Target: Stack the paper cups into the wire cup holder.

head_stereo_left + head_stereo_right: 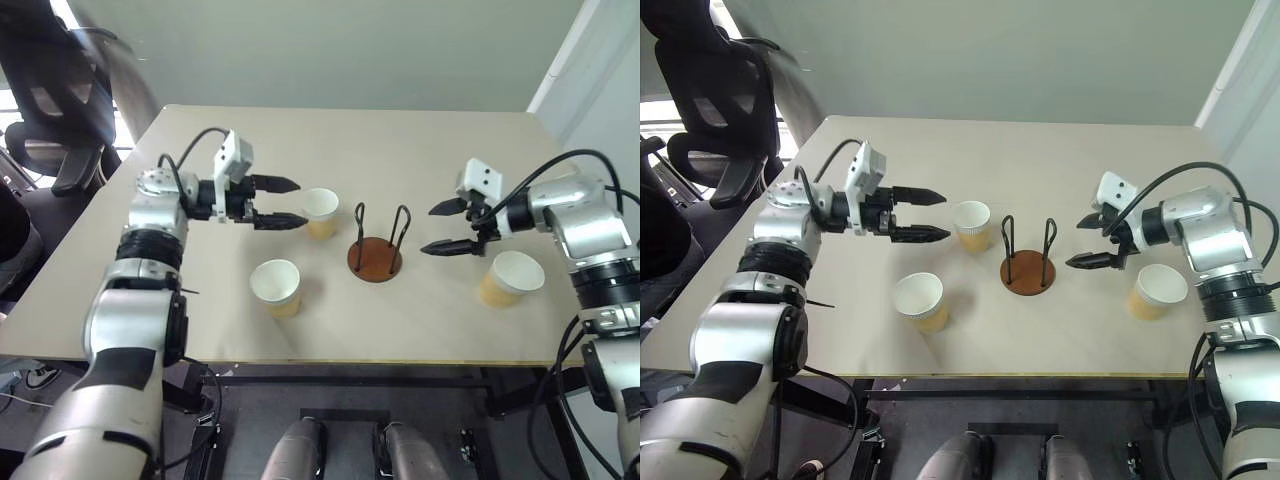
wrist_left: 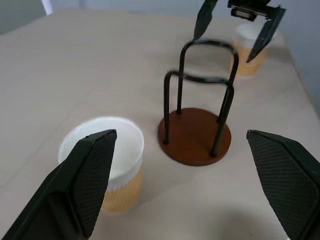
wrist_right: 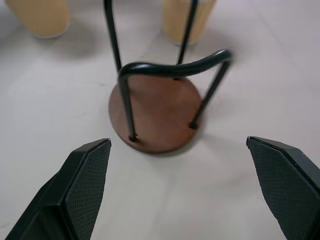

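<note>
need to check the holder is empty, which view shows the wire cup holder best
The right wrist view: the wire cup holder sits close and central, its base bare, no cup inside. The left wrist view shows it whole but farther off; both eye views show it small between the cups.

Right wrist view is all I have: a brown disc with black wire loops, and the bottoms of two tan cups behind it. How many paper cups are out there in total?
Observer: Three tan-walled, white-rimmed paper cups. The third one stands upright on the beige table, just beside the right gripper, on the opposite side of the holder from those two.
Operator: Where is the other arm?
Observer: The left gripper is open and holds nothing, with its fingertips close beside the farther cup of your two.
</note>
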Tool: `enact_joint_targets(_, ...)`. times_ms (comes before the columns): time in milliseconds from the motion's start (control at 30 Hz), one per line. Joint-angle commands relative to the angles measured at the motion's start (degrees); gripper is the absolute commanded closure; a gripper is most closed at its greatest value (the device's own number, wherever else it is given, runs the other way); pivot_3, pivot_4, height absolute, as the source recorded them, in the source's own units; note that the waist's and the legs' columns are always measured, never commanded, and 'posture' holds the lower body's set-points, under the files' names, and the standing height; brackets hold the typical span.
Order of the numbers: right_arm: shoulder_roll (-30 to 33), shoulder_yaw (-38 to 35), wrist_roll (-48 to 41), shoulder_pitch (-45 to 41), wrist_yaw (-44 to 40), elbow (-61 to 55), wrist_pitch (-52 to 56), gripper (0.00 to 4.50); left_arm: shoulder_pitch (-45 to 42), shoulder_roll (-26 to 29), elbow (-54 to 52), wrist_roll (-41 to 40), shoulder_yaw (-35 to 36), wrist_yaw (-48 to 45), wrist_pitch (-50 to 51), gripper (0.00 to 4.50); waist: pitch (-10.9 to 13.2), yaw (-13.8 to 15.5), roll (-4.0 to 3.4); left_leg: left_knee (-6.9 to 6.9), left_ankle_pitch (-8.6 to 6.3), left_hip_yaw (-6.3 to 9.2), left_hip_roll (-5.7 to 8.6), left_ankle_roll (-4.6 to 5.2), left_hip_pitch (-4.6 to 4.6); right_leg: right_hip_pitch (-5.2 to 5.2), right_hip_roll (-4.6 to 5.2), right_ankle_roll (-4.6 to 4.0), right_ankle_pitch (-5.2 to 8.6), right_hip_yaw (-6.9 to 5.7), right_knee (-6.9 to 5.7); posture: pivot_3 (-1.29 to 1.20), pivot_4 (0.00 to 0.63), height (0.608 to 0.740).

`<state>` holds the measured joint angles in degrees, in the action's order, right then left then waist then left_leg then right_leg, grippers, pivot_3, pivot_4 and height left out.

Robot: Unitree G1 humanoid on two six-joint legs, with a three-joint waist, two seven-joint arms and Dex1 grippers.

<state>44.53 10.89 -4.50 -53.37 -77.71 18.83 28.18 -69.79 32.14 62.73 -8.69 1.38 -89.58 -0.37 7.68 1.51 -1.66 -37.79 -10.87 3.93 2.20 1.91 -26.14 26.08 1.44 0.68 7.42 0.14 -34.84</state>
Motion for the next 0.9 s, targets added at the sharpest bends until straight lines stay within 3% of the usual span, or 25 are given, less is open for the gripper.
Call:
enact_joint_targets(33, 2.6, -2.7, -3.1, -0.3, -0.9, -6.6, 5.3, 0.02, -2.3, 0.2, -1.3, -2.0, -0.2, -2.9, 0.9, 0.0, 0.0, -0.1, 0.0, 0.01, 0.0, 0.0, 0.0, 0.0, 0.0, 0.0, 0.0, 0.01, 0.02, 0.0, 0.0, 0.0, 0.15, 0.74)
enact_joint_targets(267, 11.3, -3.7, -7.0, 3.9, -4.1, -17.9, 12.2, 0.02, -2.2, 1.6, -4.1, -6.9, -7.0, -2.9, 1.7, 0.0, 0.0, 0.0, 0.0, 0.09, 0.01, 0.02, -0.01, 0.24, -0.03, 0.01, -0.01, 0.14, 0.34, 0.0, -0.05, 0.0, 0.15, 0.74)
enact_joint_targets(467, 19.3, -4.4, -9.2, 8.9, -7.3, -22.8, 12.0, 0.02, -2.8, 2.5, -3.7, -9.3, -10.9, -2.9, 2.0, 0.0, 0.0, 0.0, 0.01, -0.06, -0.15, 0.02, -0.01, 0.57, -0.07, 0.0, -0.02, 0.3, 0.6, 0.0, -0.07, 0.0, 0.15, 0.74)
enact_joint_targets(900, 30.7, -4.4, -5.7, 20.2, -9.1, -22.8, 0.9, 0.02, -3.0, 1.1, -1.8, -9.8, -9.3, -2.9, 0.5, 0.0, 0.0, 0.2, 0.02, -0.3, -0.35, 0.02, 0.0, 0.9, -0.09, -0.11, -0.05, 0.72, 0.67, 0.03, -0.07, 0.0, 0.15, 0.74)
